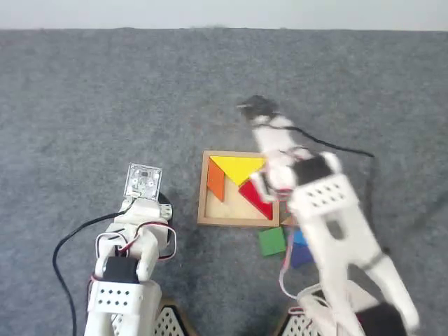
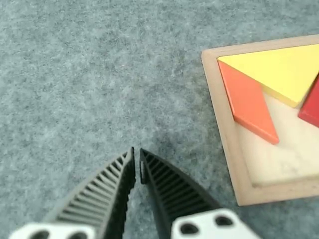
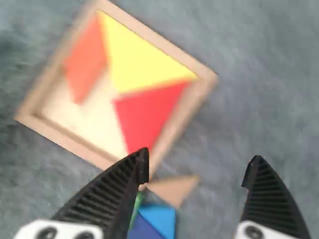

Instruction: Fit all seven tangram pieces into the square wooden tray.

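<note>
The square wooden tray (image 1: 204,190) lies near the middle of the grey felt-covered worktop (image 1: 105,91), between the two arms. Three pieces lie flat inside it: a large yellow triangle (image 1: 238,168) against the far rim, an orange parallelogram (image 1: 215,182) along the rim nearest the left arm and touching the yellow one, and a red triangle (image 1: 257,199) on the side toward the right arm. The rest of the tray floor shows bare pale wood.

Just outside the tray's near right corner, a green square (image 1: 271,241), two blue pieces, one light and one dark, and a small tan wooden triangle (image 3: 169,189) lie close together on the felt; the blue pieces' shapes are hard to make out.

The right gripper (image 3: 199,167) hangs above that cluster and the tray's corner, its fingers spread wide apart with nothing between them. The left gripper (image 2: 137,152) sits low over bare felt beside the tray's orange side, apart from it, its fingers closed together on nothing
</note>
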`<state>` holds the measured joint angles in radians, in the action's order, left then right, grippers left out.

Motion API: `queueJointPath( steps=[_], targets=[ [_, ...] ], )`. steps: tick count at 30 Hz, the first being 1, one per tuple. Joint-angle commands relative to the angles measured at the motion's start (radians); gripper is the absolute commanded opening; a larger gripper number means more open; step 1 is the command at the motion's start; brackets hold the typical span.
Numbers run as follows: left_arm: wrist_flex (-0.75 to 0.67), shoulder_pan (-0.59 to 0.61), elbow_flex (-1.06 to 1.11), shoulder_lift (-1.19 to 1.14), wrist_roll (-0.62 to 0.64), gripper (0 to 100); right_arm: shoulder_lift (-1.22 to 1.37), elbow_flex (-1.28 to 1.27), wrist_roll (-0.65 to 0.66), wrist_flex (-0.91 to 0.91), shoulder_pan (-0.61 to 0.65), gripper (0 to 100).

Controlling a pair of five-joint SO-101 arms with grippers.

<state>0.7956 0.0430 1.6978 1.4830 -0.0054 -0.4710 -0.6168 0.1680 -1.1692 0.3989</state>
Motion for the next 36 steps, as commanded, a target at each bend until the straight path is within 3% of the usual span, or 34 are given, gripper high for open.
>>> queueJointPath(
  steps=[1, 6, 15, 23, 30, 36],
  targets=[
    [0.002, 0.005, -0.008, 0.012, 0.008, 2, -0.139, -0.161, 0.017, -0.015, -0.125, 31.8],
    [0.002, 0.005, -0.008, 0.012, 0.008, 2, -0.127, -0.252, 0.118, -0.038, -0.142, 31.8],
    [0.002, 0.005, -0.008, 0.012, 0.008, 2, 0.044, -0.259, 0.104, -0.039, -0.099, 31.8],
    [0.002, 0.005, -0.008, 0.012, 0.008, 2, 0.229, -0.247, -0.192, 0.151, -0.091, 31.8],
    [0.002, 0.005, -0.008, 0.012, 0.008, 2, 0.32, -0.192, -0.502, 0.166, -0.093, 31.8],
    [0.002, 0.005, -0.008, 0.012, 0.008, 2, 0.42, -0.146, -0.511, 0.174, -0.13, 31.5]
  ],
)
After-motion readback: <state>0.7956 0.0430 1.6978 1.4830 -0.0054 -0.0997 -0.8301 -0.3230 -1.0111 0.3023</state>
